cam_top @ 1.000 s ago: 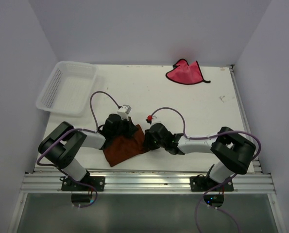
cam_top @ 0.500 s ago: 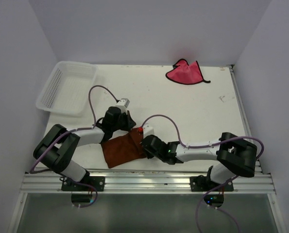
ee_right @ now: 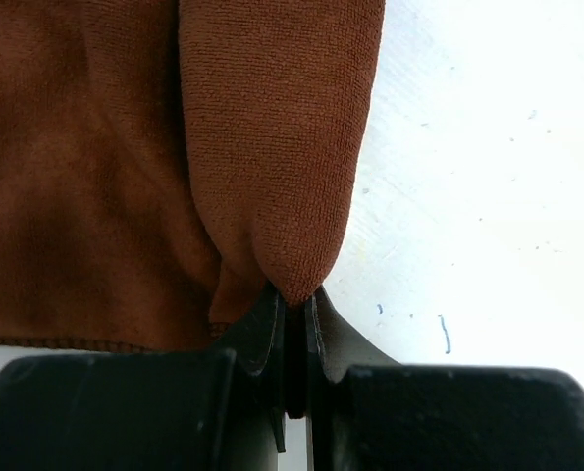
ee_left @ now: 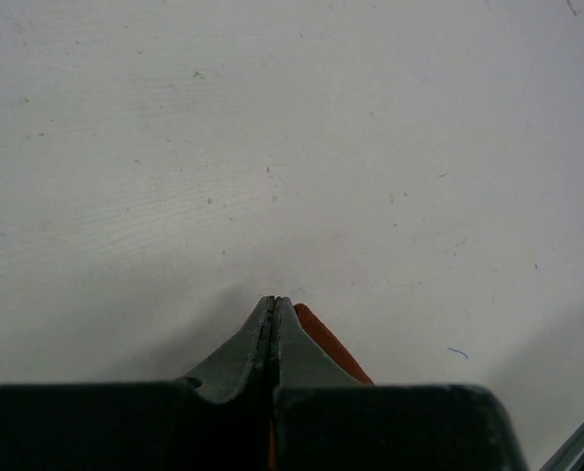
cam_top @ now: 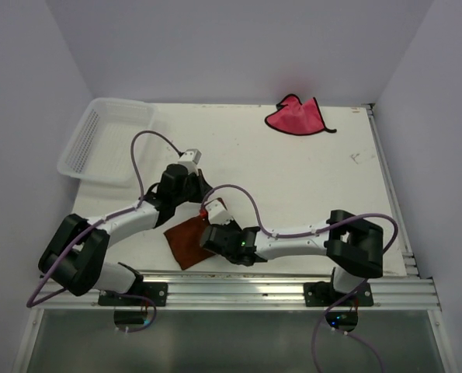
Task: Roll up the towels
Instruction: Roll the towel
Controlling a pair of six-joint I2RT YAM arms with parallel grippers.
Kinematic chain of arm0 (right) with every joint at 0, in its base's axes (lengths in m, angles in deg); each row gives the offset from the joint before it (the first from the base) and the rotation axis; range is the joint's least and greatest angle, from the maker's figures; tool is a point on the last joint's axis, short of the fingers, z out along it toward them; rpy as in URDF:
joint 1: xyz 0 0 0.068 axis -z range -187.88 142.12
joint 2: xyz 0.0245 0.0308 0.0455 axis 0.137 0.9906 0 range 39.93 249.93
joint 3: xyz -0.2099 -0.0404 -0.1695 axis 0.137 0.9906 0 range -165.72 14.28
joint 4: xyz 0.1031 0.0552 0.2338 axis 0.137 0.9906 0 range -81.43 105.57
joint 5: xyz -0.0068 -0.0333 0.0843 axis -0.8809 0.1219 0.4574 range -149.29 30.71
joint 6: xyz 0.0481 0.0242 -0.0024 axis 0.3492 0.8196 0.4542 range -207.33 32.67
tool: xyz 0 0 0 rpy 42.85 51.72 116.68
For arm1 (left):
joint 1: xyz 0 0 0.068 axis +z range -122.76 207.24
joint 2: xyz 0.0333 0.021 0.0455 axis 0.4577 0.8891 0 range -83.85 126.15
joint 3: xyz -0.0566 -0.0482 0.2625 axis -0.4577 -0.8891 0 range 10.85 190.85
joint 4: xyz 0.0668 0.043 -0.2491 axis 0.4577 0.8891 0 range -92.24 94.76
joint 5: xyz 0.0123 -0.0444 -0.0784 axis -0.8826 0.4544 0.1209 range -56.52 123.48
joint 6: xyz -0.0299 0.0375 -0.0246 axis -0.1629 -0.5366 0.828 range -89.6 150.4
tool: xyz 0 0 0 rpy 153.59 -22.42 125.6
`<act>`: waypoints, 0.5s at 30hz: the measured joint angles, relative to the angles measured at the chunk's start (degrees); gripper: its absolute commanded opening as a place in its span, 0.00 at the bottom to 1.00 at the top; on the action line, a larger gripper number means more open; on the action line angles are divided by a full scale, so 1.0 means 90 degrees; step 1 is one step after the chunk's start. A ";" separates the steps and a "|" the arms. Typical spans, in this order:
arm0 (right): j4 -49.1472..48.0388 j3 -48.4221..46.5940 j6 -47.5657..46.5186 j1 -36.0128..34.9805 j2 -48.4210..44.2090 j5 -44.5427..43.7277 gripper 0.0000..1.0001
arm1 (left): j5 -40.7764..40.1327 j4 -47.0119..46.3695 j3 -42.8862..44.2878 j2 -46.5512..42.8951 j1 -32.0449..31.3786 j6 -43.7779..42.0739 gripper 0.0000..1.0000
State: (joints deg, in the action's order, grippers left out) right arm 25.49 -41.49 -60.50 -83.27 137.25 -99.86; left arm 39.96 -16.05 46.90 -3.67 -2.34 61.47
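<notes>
The rust-orange towel (cam_top: 185, 243) lies near the table's front edge, partly folded over on itself. My right gripper (cam_top: 206, 236) is shut on a rounded fold of that towel (ee_right: 272, 147), which bulges out from its tips (ee_right: 292, 299). My left gripper (cam_top: 195, 203) sits at the towel's far side. Its jaws (ee_left: 274, 302) are pressed together on nothing, with an orange strip of towel (ee_left: 326, 348) beyond them. The pink-red towel (cam_top: 297, 116) lies crumpled at the far right of the table, away from both arms.
A white mesh basket (cam_top: 106, 140) stands at the far left corner. Purple cables loop above both wrists. A metal rail (cam_top: 231, 291) runs along the near edge, and grey walls close in the table's sides.
My right gripper has shut on the orange towel's right edge and lifted it slightly. The left gripper has moved towards the far side. The visible towel is narrower.
</notes>
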 measured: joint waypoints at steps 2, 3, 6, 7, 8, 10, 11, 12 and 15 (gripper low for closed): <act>0.0238 -0.0206 -0.0087 -0.0034 0.0185 -0.0248 0.00 | -0.0019 0.0068 -0.0034 -0.0129 0.0000 0.0000 0.00; 0.0333 -0.0284 -0.0119 -0.0053 0.0253 -0.0338 0.00 | -0.0032 0.0100 -0.0034 -0.0163 0.0000 0.0000 0.00; 0.0704 -0.0663 -0.0289 -0.0180 0.0597 -0.0738 0.00 | -0.0073 0.0202 -0.0034 -0.0236 0.0005 0.0000 0.00; 0.0787 -0.0770 -0.0342 -0.0223 0.0707 -0.0838 0.00 | -0.0092 0.0233 -0.0034 -0.0257 0.0007 0.0000 0.00; 0.0911 -0.0918 -0.0418 -0.0284 0.0848 -0.0962 0.00 | -0.0112 0.0267 -0.0034 -0.0279 0.0017 0.0000 0.00; 0.1115 -0.1212 -0.0556 -0.0406 0.1156 -0.1212 0.00 | -0.0155 0.0323 -0.0034 -0.0345 0.0046 0.0002 0.00; 0.1219 -0.1345 -0.0624 -0.0469 0.1311 -0.1336 0.00 | -0.0172 0.0328 -0.0034 -0.0386 0.0070 0.0002 0.00; 0.1294 -0.1462 -0.0699 -0.0529 0.1455 -0.1445 0.00 | -0.0199 0.0342 -0.0034 -0.0437 0.0085 0.0002 0.00; 0.1481 -0.1644 -0.0908 -0.0695 0.1768 -0.1722 0.00 | -0.0236 0.0362 -0.0034 -0.0568 0.0131 0.0002 0.00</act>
State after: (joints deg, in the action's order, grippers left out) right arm 38.83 -56.29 -68.67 -89.52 153.16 -115.36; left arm 37.84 -12.79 46.59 -8.78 -1.16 61.49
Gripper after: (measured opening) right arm 0.056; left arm 0.005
